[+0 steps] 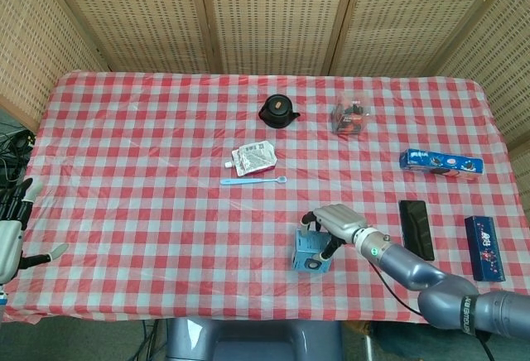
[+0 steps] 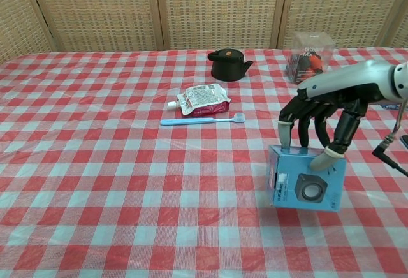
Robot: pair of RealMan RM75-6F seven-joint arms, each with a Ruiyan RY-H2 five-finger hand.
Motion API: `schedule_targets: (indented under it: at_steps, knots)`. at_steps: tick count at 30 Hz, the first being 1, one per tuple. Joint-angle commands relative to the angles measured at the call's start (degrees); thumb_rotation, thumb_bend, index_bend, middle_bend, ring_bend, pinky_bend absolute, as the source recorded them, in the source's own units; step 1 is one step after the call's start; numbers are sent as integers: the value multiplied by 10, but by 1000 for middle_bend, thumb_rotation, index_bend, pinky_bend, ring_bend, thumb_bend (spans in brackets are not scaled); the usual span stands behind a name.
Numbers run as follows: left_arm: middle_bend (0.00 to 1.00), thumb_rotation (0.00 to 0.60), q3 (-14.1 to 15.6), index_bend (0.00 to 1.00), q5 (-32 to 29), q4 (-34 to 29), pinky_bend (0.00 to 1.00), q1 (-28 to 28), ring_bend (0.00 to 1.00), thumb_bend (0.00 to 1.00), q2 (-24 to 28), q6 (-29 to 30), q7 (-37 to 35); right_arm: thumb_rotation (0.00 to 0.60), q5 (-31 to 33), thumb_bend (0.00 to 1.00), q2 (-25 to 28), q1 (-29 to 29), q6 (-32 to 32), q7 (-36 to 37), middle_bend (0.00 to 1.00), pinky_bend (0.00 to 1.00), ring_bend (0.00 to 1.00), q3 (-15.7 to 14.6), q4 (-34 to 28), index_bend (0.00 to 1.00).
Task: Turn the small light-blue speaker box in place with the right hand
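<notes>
The small light-blue speaker box (image 1: pixel 310 255) (image 2: pixel 307 187) is held tilted by my right hand near the table's front edge, with its speaker picture facing the chest camera. My right hand (image 1: pixel 335 222) (image 2: pixel 322 115) reaches over it from the right. The fingers (image 2: pixel 285 131) hang down behind its top edge and the thumb presses on the front top edge, so the hand grips the box's top. My left hand (image 1: pixel 10 233) hangs at the far left edge of the table with its fingers apart, holding nothing. The chest view does not show it.
A black phone (image 1: pixel 416 228) and a dark blue box (image 1: pixel 484 247) lie to the right of the speaker box. Further back are a blue carton (image 1: pixel 440 162), a clear box (image 2: pixel 308 57), a black pot (image 2: pixel 228 64), a pouch (image 2: pixel 201 98) and a blue toothbrush (image 2: pixel 203 120).
</notes>
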Motion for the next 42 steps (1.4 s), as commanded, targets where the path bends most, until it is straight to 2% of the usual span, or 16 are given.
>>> schedule_targets:
  at_steps: [1, 3, 7, 9, 10, 11, 12, 14, 15, 16, 19, 22, 25, 34, 38, 42]
  knots:
    - [0, 600, 0, 0, 0, 0, 0, 0, 0, 0, 1, 0, -1, 600, 60, 800, 24, 59, -106, 51, 546, 526, 543, 2, 30, 509]
    - [0, 600, -1, 0, -1, 1, 0, 0, 0, 0, 1, -1, -3, 600, 73, 806, 24, 79, -148, 64, 546, 526, 544, -10, 50, 509]
    - [0, 600, -1, 0, -2, 1, 0, -1, 0, 0, 2, -2, -4, 600, 82, 810, 17, 103, -191, 84, 548, 527, 549, -28, 78, 509]
    - [0, 600, -1, 0, -2, 1, 0, -2, 0, 0, 2, -3, -3, 600, 80, 801, 11, 112, -194, 89, 544, 526, 548, -40, 94, 504]
    - [0, 600, -1, 0, -2, 1, 0, -2, 0, 0, 2, -3, -2, 600, 78, 762, 5, 114, -185, 89, 517, 506, 523, -49, 102, 474]
    - [0, 600, -1, 0, -2, 1, 0, -1, 0, 0, 1, -2, -2, 600, 77, 712, 2, 116, -177, 89, 478, 458, 476, -56, 104, 432]
    - [0, 600, 0, 0, -3, 1, 0, -1, 0, 0, 1, -2, -1, 600, 74, 596, -2, 118, -161, 87, 380, 338, 359, -64, 107, 340]
    - [0, 600, 0, 0, -3, 1, 0, -1, 0, 0, 0, -2, 1, 600, 69, 294, -8, 119, -128, 78, 135, 70, 84, -78, 108, 130]
    - [0, 600, 0, 0, -2, 1, 0, -1, 0, 0, 0, -2, 1, 600, 69, 226, -11, 119, -109, 73, 89, 36, 45, -85, 109, 94]
    - [0, 600, 0, 0, -2, 0, 0, -1, 0, 0, 0, -2, 2, 600, 71, 119, -13, 119, -89, 68, 29, 6, 4, -90, 109, 41]
    - [0, 600, 1, 0, -1, 0, 0, -1, 0, 0, -1, -1, 4, 600, 80, 17, -23, 119, -22, 40, 0, 0, 0, -110, 106, 5]
    - [0, 600, 1, 0, -1, -1, 0, -1, 0, 0, -1, 0, 4, 600, 91, 0, -31, 113, 51, 7, 0, 0, 0, -118, 95, 0]
    - [0, 600, 1, 0, 0, -1, 0, 0, 0, 0, -1, 1, 3, 600, 99, 0, -30, 105, 90, -5, 0, 0, 0, -113, 78, 0]
    - [0, 600, 1, 0, 4, -1, 0, 1, 0, 0, 2, 5, -4, 600, 59, 0, 28, 71, 137, 0, 0, 0, 0, -90, 17, 0]
    - [0, 600, 3, 0, 11, -1, 0, 4, 0, 0, 4, 10, -11, 600, -39, 0, 43, 19, 232, -21, 0, 0, 0, -97, 15, 0]
    - [0, 600, 4, 0, 22, 1, 0, 7, 0, 0, 4, 19, -15, 600, -154, 0, 34, -51, 343, -8, 0, 0, 0, -117, 47, 0]
